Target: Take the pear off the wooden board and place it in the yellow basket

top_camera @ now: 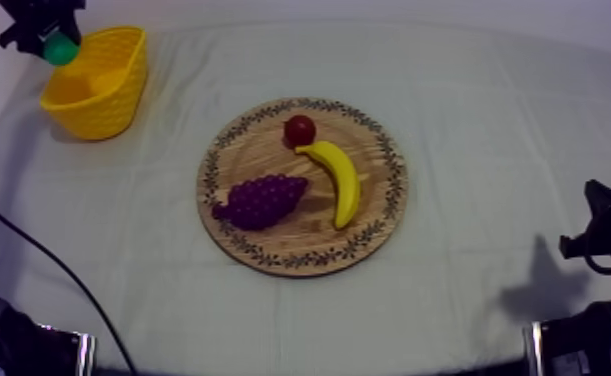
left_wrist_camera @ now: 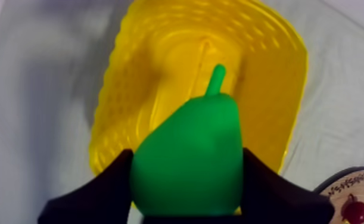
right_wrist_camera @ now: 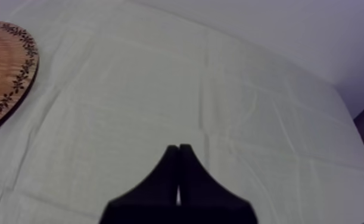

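Note:
My left gripper (top_camera: 57, 45) is shut on the green pear (top_camera: 61, 48) and holds it in the air just above the far left rim of the yellow basket (top_camera: 97, 84). In the left wrist view the pear (left_wrist_camera: 190, 158) sits between my two black fingers (left_wrist_camera: 103, 184), stem pointing away, with the basket (left_wrist_camera: 136, 89) open below it. The round wooden board (top_camera: 269, 250) lies at the table's middle. My right gripper (right_wrist_camera: 178, 158) is shut on nothing, low over bare cloth at the right of the board (right_wrist_camera: 11, 77).
On the board lie a banana (top_camera: 341, 178), a bunch of purple grapes (top_camera: 262, 199) and a small red fruit (top_camera: 300, 129). My right arm (top_camera: 609, 235) rests at the table's right edge. Bare cloth surrounds the board.

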You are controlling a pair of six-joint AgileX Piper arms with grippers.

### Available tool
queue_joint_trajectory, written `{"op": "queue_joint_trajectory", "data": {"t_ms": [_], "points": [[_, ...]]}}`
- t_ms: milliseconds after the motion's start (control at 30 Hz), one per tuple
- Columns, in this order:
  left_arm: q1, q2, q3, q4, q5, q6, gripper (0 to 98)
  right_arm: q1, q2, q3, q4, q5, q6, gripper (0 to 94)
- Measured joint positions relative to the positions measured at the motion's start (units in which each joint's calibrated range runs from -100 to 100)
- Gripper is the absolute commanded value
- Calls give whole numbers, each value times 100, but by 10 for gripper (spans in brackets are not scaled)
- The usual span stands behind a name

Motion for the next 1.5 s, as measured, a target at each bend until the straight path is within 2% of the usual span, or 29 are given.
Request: {"op": "queue_joint_trajectory", "data": {"t_ms": [167,367,600,800,1333,1500], "points": [[11,487,-252,53,-84,6,431,5,0,0,0,8,0,4],[15,928,-509,140,-119,14,591,5,0,0,0,8,0,4],[-1,1220,-655,148,-190,32,806,5,0,0,0,8,0,4],[-6,1304,-675,158,-269,18,915,10,0,0,0,8,0,4],[68,654,-253,153,-315,48,955,10,0,0,0,8,0,4],[135,93,69,175,-315,44,899,10,0,0,0,1,0,4]]}}
